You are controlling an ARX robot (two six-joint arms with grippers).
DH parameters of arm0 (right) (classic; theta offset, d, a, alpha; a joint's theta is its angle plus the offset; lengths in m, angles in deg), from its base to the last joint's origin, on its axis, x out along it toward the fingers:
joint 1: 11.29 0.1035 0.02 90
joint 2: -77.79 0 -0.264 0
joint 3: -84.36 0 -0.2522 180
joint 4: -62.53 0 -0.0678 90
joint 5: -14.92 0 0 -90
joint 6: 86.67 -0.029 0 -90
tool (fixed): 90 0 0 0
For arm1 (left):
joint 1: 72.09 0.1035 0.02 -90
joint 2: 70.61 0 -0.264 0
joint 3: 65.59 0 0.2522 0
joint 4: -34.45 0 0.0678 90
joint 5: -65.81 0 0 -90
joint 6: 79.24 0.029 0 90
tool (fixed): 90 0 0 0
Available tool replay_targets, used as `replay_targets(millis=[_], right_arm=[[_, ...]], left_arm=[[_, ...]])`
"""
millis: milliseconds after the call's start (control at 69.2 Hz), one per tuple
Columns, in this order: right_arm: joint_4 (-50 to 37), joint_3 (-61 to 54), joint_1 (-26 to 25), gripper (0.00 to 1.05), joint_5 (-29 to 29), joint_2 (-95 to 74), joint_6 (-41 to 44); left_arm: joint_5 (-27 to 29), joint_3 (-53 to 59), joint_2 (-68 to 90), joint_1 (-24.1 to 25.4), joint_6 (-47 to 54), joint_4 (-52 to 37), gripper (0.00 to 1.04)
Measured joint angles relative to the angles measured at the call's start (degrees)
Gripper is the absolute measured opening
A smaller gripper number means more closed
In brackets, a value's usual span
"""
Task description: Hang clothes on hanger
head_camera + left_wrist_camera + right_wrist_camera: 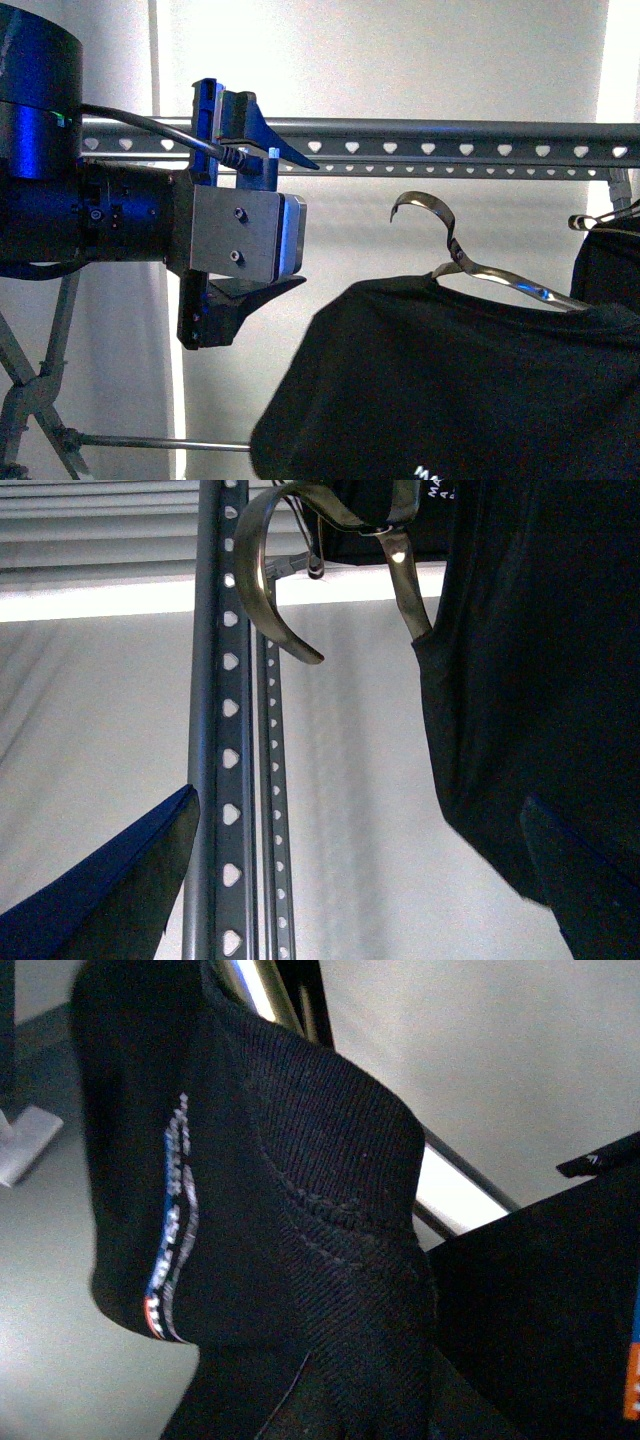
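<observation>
The clothes, a black T-shirt [430, 380], sit on a brass-toned inner hanger whose hook [440, 225] is held just below the grey rack's heart-holed bar [450, 150], touching nothing. My left gripper [308, 224] is open and empty, left of the shirt, its upper blue finger [262, 128] in front of the bar. The left wrist view shows the bar [225, 730], the hook [262, 590] beside it and the shirt [540, 680], with the gripper [365, 880] open on empty space. My right gripper is out of the front view. In the right wrist view the shirt's ribbed collar [320, 1190] covers its shut jaws.
A second black tee [605, 270] hangs at the far right on a thin hook [600, 218]. The rack's crossed legs [40, 390] and a low crossbar [160, 441] stand at the lower left. A pale wall is behind the rack.
</observation>
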Motion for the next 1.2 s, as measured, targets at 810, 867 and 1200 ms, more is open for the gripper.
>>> replay_targets(millis=[810,867,1200], right_arm=[[0.7,8.0,-7.6,0.05,-10.2,3.1,-46.4],[1.0,8.5,-7.3,0.05,-10.2,2.6,-48.1],[1.7,10.8,-3.3,0.05,-6.6,1.5,-53.0]], left_arm=[[1.8,0.0,0.0,0.0,-0.1,0.0,0.98],[1.9,0.0,0.0,0.0,-0.1,0.0,0.98],[3.0,-0.1,0.0,0.4,-1.5,-0.1,0.98]])
